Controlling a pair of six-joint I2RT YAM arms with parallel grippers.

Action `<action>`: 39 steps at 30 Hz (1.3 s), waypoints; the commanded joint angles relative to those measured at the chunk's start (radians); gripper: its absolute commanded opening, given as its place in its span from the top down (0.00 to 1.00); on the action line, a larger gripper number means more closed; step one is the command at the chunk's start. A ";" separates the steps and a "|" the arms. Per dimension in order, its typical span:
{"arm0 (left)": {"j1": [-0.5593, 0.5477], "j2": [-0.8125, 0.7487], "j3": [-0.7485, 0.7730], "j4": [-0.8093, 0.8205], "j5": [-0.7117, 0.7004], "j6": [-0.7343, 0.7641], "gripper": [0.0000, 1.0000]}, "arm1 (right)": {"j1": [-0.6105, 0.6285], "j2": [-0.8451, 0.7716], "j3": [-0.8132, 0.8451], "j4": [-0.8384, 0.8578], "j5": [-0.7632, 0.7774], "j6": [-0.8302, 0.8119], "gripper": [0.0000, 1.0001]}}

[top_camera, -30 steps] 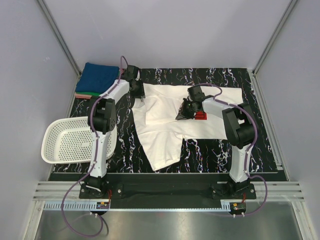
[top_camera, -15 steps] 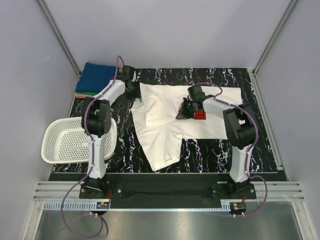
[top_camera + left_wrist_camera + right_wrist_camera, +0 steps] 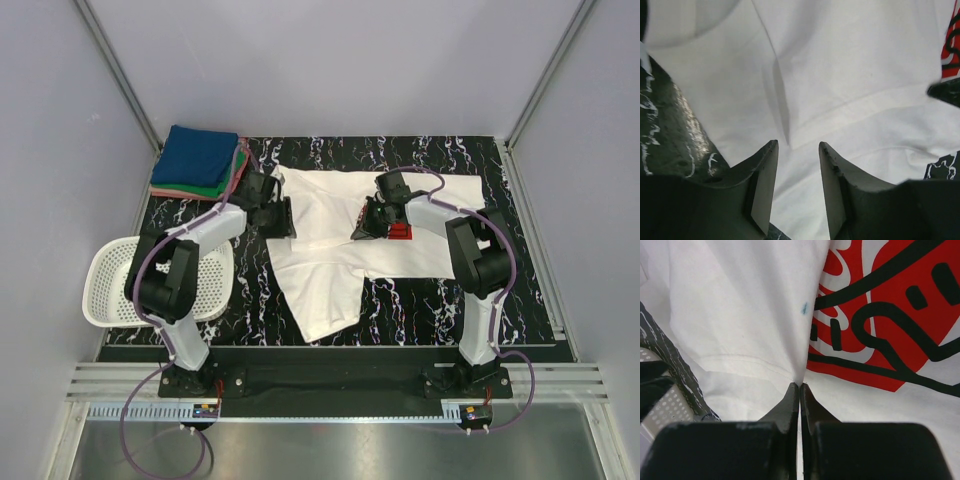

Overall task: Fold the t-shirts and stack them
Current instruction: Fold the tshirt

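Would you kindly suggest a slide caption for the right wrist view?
Right gripper shut, pinching a fold of the white cloth t-shirt beside its red chest print.

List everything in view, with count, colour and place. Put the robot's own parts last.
white t-shirt: one, white, spread partly folded mid-mat
chest print: one, red, on the shirt's right part
folded t-shirts: three layers showing, blue over green over pink, far left corner
basket: one, white mesh, left edge near the left arm
mat: one, black with white marbling, under everything
left tool: one, dark, open over the shirt's left part
right tool: one, dark, shut on a fold of the white t-shirt beside the print
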State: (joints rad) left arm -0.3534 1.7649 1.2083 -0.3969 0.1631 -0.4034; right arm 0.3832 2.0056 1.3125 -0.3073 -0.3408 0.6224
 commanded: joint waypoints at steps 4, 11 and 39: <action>-0.006 -0.005 -0.082 0.177 0.023 -0.078 0.57 | 0.011 -0.053 -0.022 0.036 -0.027 0.014 1.00; 0.013 0.022 -0.107 0.263 0.095 -0.092 0.55 | 0.010 -0.057 -0.029 0.039 -0.029 0.014 1.00; 0.014 0.070 -0.099 0.217 0.113 -0.094 0.91 | 0.010 -0.070 -0.018 0.033 -0.027 0.030 1.00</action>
State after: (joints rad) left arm -0.3405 1.8641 1.0958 -0.1871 0.2592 -0.5003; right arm 0.3836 1.9896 1.2640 -0.2604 -0.3573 0.6518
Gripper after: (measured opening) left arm 0.127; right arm 0.012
